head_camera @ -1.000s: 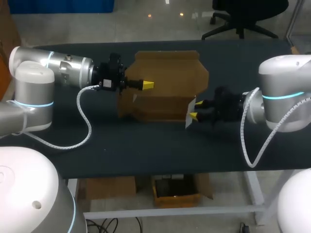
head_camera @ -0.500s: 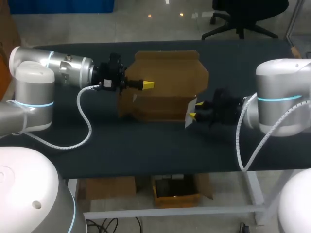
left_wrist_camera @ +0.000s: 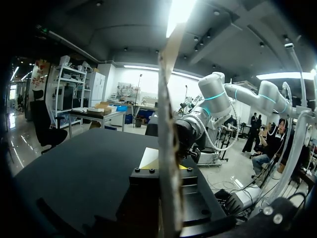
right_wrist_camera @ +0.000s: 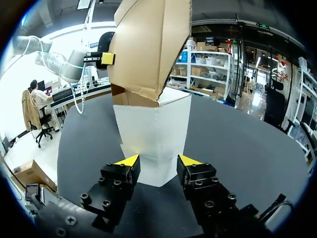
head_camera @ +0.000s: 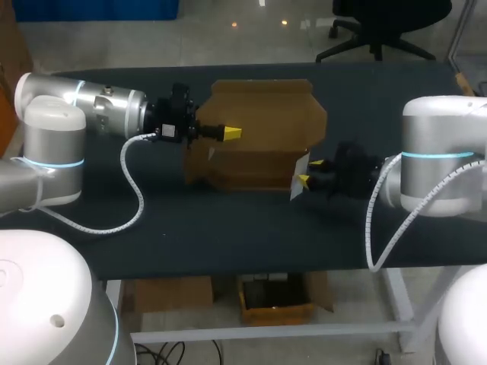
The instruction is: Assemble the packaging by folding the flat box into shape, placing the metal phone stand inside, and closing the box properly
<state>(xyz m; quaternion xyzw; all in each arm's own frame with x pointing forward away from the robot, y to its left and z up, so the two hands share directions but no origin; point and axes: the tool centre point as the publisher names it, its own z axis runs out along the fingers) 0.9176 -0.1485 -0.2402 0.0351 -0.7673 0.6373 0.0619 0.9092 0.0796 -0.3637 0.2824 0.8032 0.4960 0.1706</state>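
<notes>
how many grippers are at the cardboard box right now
2. The left gripper is clamped on the left edge of the large upright panel of the cardboard box. The right gripper is at the white flap on its near right corner.

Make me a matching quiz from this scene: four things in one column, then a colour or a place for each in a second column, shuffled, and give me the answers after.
Things
1. cardboard box
2. flap nearest the right hand
3. table
4. left hand

Matches
A. black
B. at the box's left side, above the table
C. brown
D. white

Pairs: 1-C; 2-D; 3-A; 4-B
</notes>
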